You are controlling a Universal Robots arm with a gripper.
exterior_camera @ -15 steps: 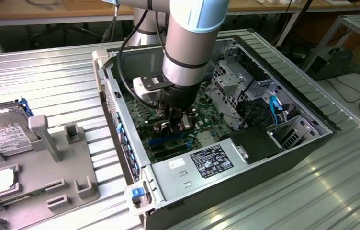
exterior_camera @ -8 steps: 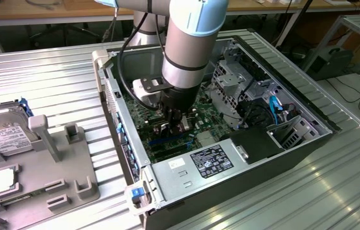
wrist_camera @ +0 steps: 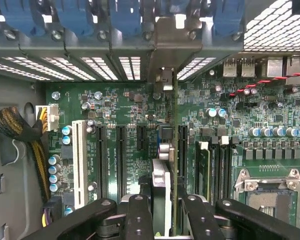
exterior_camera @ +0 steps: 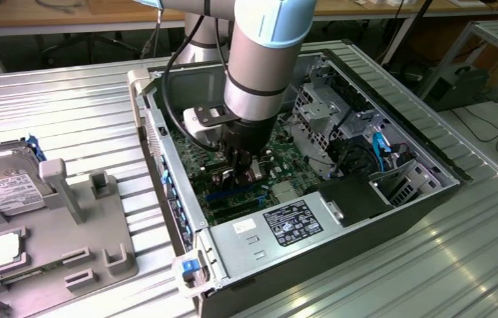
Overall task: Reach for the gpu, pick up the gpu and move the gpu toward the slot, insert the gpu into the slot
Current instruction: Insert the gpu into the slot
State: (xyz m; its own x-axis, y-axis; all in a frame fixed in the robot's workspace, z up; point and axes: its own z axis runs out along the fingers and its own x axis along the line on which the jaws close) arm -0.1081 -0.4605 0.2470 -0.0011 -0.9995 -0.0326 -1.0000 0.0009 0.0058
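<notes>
We saw the counter [exterior_camera: 72, 93], all ribbed metal, carrying an open computer case [exterior_camera: 426, 192] lying on its side with the motherboard [wrist_camera: 125, 105] facing up. The robot arm [exterior_camera: 262, 59] came straight down into the middle of the case. Off on the exterior view's left sat a grey parts tray [exterior_camera: 63, 258] with a silver hard drive [exterior_camera: 2, 179] at its far end and a small square processor chip [exterior_camera: 0, 250] nearer the camera.

Down inside the case, the claw [wrist_camera: 166, 207] was narrowed onto the gpu [wrist_camera: 171, 150], pinching the thin card edge-on between its black fingers [wrist_camera: 138, 217]. From the wrist view the gpu stood upright over the board, its silver bracket [wrist_camera: 166, 45] up against the perforated back wall of the case, right beside the row of blue clips [wrist_camera: 70, 17]. The card ran in line with the row of long black connectors [wrist_camera: 121, 155], with a white connector [wrist_camera: 80, 162] further off to one side.

In the exterior view we could make out a bit of the blue slot [exterior_camera: 222, 197] just below the claw, but we couldn't tell whether the card was touching it or seated in it
</notes>
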